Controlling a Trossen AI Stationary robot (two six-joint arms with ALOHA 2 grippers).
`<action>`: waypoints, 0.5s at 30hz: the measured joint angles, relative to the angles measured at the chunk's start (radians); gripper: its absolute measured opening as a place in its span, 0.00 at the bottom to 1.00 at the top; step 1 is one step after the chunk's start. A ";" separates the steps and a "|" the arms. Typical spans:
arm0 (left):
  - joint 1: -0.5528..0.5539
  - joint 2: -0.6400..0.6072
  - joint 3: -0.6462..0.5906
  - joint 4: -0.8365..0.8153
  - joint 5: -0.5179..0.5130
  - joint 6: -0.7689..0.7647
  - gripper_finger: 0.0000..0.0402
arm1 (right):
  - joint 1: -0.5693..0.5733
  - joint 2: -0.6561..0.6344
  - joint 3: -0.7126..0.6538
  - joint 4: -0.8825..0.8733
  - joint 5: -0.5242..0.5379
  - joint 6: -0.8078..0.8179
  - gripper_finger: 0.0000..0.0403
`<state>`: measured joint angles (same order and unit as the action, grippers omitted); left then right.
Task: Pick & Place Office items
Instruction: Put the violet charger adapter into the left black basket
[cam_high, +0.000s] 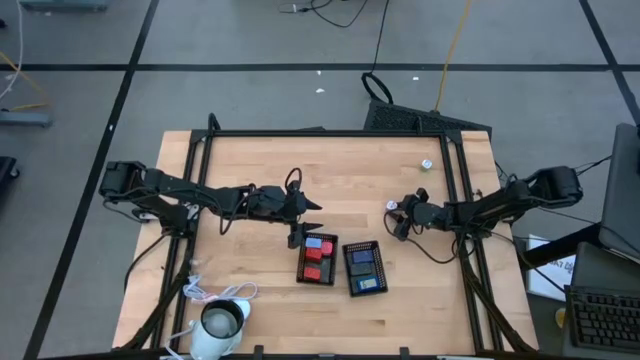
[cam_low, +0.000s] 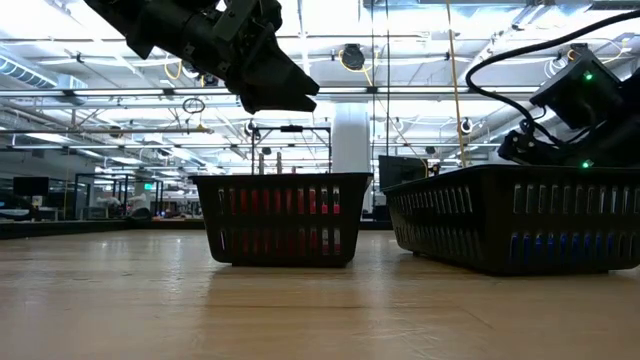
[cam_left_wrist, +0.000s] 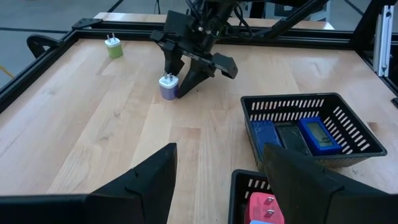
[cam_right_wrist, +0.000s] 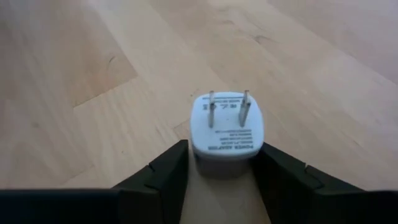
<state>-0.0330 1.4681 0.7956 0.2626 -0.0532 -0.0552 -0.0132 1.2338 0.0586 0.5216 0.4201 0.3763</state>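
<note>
A small white-topped, lilac plug adapter (cam_right_wrist: 225, 124) stands on the wooden table (cam_high: 250, 170), its two prongs up. My right gripper (cam_right_wrist: 221, 149) is closing on it, right of the trays (cam_high: 392, 210). A green adapter (cam_left_wrist: 114, 46) stands alone near the far right corner. The left black tray (cam_high: 318, 260) holds red blocks (cam_left_wrist: 264, 205); the right tray (cam_high: 365, 268) holds blue blocks (cam_left_wrist: 317, 135). My left gripper (cam_left_wrist: 217, 186) hangs open above the table beside the left tray's far end, with nothing between its fingers. My right gripper is closing its two fingers on the adapter's two opposite side walls (cam_right_wrist: 198, 148), low on the body. The fingers slant down from the table's right side. The adapter stands upright with its base on the table.
A white cup-like thing with a cord (cam_high: 222, 322) sits at the near left corner. A black frame (cam_high: 330, 133) runs along the table's far and side edges. Bare wood lies between the trays and the far edge.
</note>
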 joint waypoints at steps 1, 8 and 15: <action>0.000 0.000 0.000 0.000 0.000 0.000 0.60 | 0.000 0.003 0.000 0.011 0.004 0.008 0.39; 0.000 0.000 0.000 0.002 -0.001 -0.003 0.60 | 0.000 0.004 0.000 0.069 0.026 -0.019 0.29; 0.000 0.000 0.000 0.052 -0.119 -0.081 0.60 | 0.000 0.003 0.015 0.241 0.025 -0.166 0.29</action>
<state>-0.0330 1.4681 0.7956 0.3146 -0.1725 -0.1360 -0.0135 1.2369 0.0737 0.7624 0.4449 0.2105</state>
